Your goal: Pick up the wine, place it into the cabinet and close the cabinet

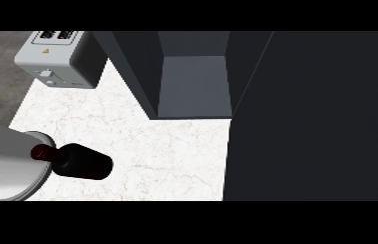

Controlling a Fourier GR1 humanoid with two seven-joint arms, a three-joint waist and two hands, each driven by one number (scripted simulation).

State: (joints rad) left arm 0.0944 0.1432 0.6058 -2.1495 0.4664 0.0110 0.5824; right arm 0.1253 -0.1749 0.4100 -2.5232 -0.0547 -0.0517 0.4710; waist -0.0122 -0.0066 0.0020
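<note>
At near left, the wine bottle (80, 161) stands on the counter (148, 138) beside a pot (18, 163); the cabinet (193, 83) gapes open, everything remains undone, and neither hand shows.

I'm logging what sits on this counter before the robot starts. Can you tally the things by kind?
Wine bottle: 1
Toaster: 1
Cabinet, door open: 1
Round metal item at the left edge, kind unclear: 1
Total: 4
No hand is in view.
</note>
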